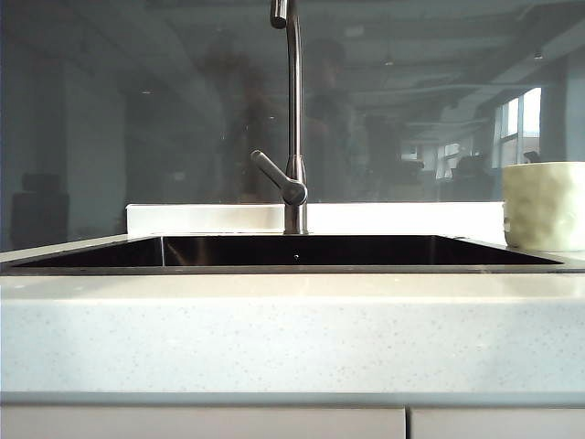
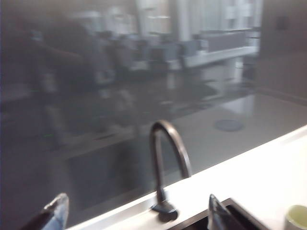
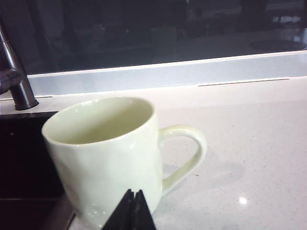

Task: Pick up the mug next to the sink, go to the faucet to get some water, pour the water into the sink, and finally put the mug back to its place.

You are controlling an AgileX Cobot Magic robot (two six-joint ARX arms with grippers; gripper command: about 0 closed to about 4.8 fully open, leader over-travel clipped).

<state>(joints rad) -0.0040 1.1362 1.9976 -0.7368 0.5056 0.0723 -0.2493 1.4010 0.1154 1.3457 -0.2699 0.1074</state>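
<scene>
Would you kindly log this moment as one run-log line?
mug: upright, ungrasped, on counter beside sink | right hand: shut, just short of mug | left hand: open, high near faucet

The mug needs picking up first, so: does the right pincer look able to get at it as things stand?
Probably yes. The right pincer sits shut just in front of the mug, which stands upright on the counter beside the sink, with nothing between them. It would have to open before it could grip.
</scene>
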